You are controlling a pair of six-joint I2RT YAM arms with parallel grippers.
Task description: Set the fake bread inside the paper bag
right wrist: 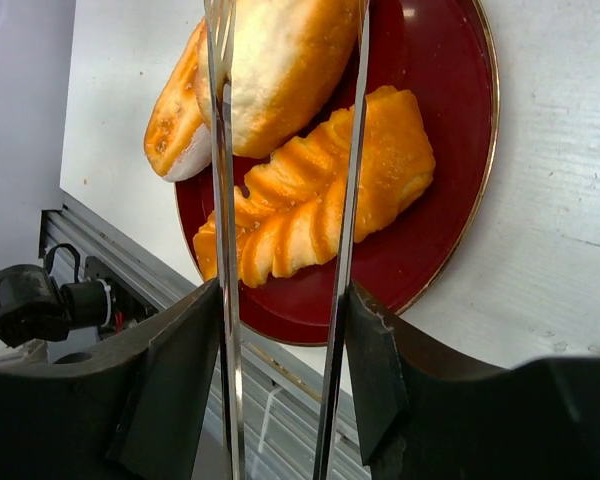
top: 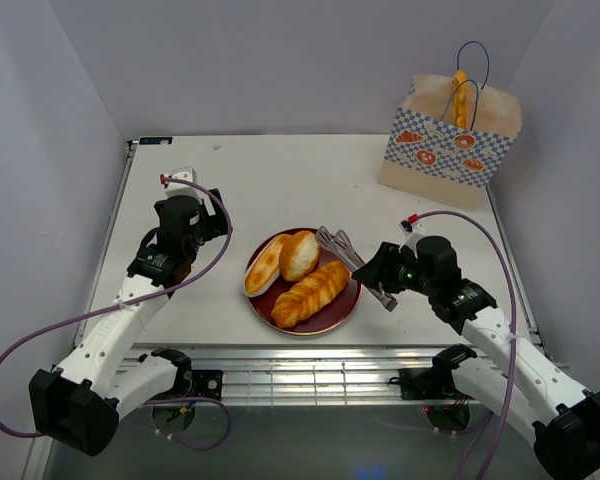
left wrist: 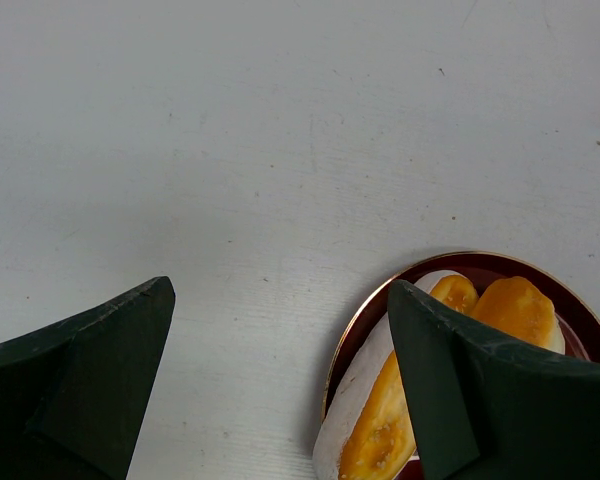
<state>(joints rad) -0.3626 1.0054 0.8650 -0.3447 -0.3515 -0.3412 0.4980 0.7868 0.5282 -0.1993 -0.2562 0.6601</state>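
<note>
- The white table (top: 280, 180): matt surface, faintly scuffed
- A dark red round plate (top: 340, 305) rests on it near the front edge, centrally
- The paper bag (top: 435, 160) stands upright at the far right corner, well apart from the plate

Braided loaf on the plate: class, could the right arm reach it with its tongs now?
Probably yes: the right gripper holds the tongs open over the plate, where the braided loaf lies uncovered.

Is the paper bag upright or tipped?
Upright. The cream paper bag with the blue-and-white checkered band stands on its base at the white table's far right corner, blue cord handles pointing up.
</note>
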